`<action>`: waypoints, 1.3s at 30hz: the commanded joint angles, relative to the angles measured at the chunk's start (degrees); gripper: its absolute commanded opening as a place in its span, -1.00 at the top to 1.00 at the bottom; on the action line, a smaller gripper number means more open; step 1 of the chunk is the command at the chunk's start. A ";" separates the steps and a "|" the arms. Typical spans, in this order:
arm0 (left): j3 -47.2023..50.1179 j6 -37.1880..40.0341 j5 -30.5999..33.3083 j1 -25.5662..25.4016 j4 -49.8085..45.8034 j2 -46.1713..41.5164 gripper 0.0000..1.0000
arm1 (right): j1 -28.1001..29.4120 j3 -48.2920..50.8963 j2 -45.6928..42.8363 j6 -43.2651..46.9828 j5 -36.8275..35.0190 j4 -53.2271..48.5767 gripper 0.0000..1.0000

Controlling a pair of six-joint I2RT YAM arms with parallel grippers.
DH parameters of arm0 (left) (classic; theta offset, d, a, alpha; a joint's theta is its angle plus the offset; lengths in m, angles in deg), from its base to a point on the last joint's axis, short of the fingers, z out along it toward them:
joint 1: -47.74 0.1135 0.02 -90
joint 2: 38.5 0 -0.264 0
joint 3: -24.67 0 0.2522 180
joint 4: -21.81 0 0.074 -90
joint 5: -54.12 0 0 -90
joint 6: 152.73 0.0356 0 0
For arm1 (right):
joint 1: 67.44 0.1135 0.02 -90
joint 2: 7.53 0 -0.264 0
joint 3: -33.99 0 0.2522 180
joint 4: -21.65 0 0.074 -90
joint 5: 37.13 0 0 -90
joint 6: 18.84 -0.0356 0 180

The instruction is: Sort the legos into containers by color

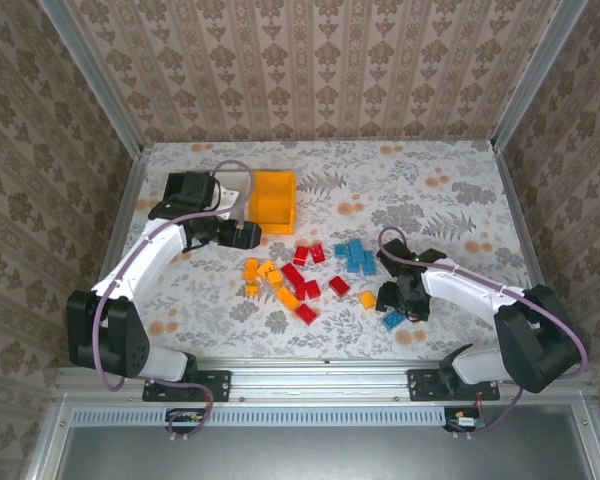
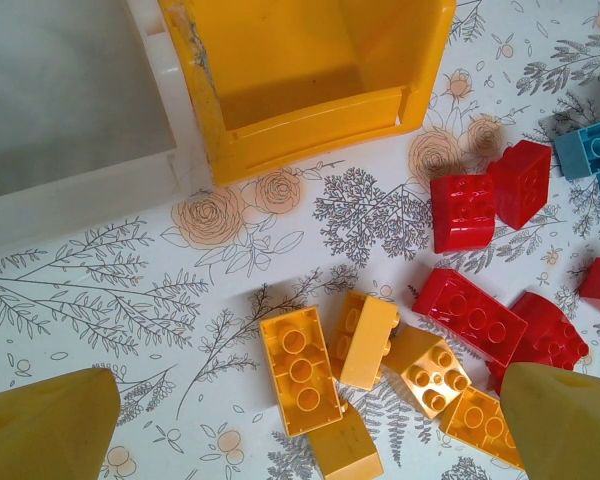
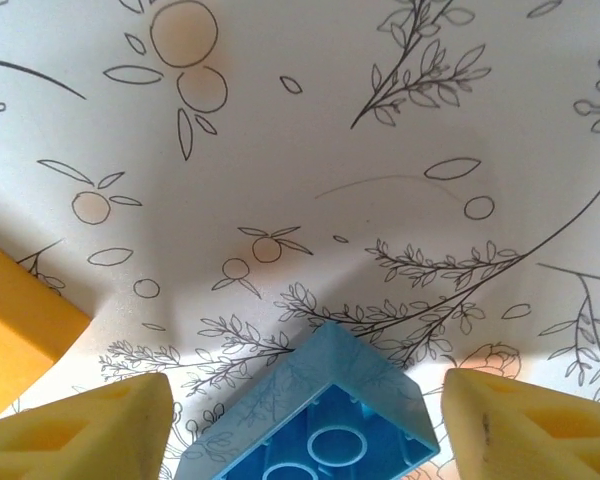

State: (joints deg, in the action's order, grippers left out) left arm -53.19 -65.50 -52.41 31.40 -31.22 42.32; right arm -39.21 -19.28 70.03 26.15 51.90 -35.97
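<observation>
The legos lie mid-table: orange-yellow bricks (image 1: pixel 264 274), red bricks (image 1: pixel 302 276) and blue bricks (image 1: pixel 355 256). My left gripper (image 1: pixel 246 240) hovers open behind the orange-yellow bricks (image 2: pixel 300 370), its fingers (image 2: pixel 45 425) spread wide; red bricks (image 2: pixel 475 205) lie to their right. Beyond stand the orange-yellow bin (image 2: pixel 300 125) (image 1: pixel 273 198) and the white bin (image 2: pixel 80 195). The black bin is out of view. My right gripper (image 1: pixel 395 304) is open, low over a lone blue brick (image 1: pixel 393 320). That upside-down brick (image 3: pixel 315 420) sits between the fingertips (image 3: pixel 535 425) with gaps on both sides.
One orange-yellow brick (image 1: pixel 367 298) (image 3: pixel 20 330) lies just left of the right gripper. The floral tablecloth (image 1: pixel 450 200) is bare at the back right. Patterned walls and metal rails enclose the table on three sides.
</observation>
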 commanded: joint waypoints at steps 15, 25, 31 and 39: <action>1.12 -0.32 -0.25 0.26 -0.35 -2.15 -1.00 | 1.22 0.08 5.70 -2.14 -0.84 2.57 0.35; 0.90 -1.00 1.33 0.67 -0.28 -2.65 -1.00 | 1.65 -15.95 5.57 2.98 -3.59 -1.59 0.50; 2.33 -3.06 4.66 3.98 1.75 -5.88 -1.00 | 4.29 -36.94 17.04 7.53 3.43 7.00 0.50; 3.63 -6.25 3.96 10.95 4.20 -7.70 -1.00 | 6.04 -69.41 44.41 11.34 9.54 11.85 0.53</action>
State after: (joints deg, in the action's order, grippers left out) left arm -50.46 -69.63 -48.81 41.32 -28.11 35.68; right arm -33.46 -81.66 107.17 35.02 58.04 -24.84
